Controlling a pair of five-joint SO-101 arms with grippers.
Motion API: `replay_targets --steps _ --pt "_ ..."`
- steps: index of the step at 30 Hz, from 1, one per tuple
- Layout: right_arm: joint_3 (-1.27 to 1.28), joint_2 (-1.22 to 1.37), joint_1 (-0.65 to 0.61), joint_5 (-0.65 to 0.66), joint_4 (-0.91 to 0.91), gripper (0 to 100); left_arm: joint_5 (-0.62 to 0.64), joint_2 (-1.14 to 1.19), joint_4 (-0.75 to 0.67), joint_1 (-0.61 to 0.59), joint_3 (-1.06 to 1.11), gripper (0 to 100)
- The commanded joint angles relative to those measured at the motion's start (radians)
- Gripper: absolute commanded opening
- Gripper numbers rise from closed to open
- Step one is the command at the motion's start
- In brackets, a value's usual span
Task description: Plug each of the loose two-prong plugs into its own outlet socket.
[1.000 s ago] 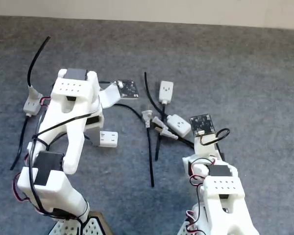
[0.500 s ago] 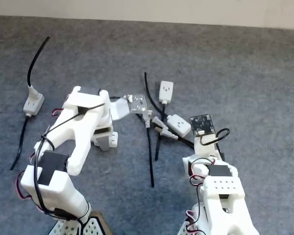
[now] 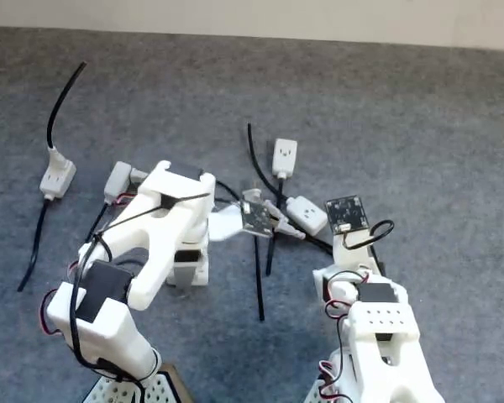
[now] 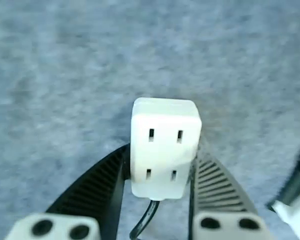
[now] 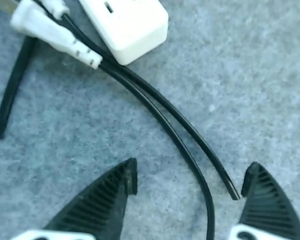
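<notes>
- mid socket [image 3: 307,215]: white block on its side on the grey carpet [image 3: 420,117]; reference point for all entries below.
- plugs [image 3: 283,222]: two pale two-prong plugs lying side by side, touching the mid socket's left side; loose, neither is in a socket.
- cords [image 5: 162,107]: two thin black leads running from the plugs past the mid socket, on its near side.
- right gripper [image 5: 191,177]: fingers spread wide and holding nothing; over the cords, just on the near side of the mid socket.
- left gripper [image 4: 162,156]: fingers pinching the held socket from both sides; to the left of the mid socket, beyond the plugs.
- held socket [image 4: 164,145]: white, two pairs of slots facing the wrist camera, black cord leaving toward the wrist.
- far socket [image 3: 284,157]: white with a black cord; near the mid socket, on its far side and slightly left.
- left socket [image 3: 57,179]: white with a long black cord; well apart from the mid socket, far to its left.
</notes>
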Motion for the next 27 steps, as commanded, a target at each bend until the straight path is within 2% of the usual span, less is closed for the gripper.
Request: replay_targets --steps 1,10,16,18,27 --pt "-0.002 -0.022 -0.007 0.003 -0.018 32.5 0.020 -0.024 0.048 0.038 0.024 0" --pt "-0.002 -0.022 -0.007 0.003 -0.018 32.5 0.020 -0.255 0.049 0.031 0.139 2" --pt "-0.002 -0.022 -0.007 0.003 -0.016 32.5 0.020 -0.343 0.049 0.038 0.228 25" --pt "-0.002 -0.022 -0.007 0.003 -0.016 32.5 0.020 -0.357 0.049 0.036 0.231 29" --pt "-0.004 -0.021 -0.007 0.003 -0.015 32.5 0.025 -0.366 0.055 0.016 0.174 25"
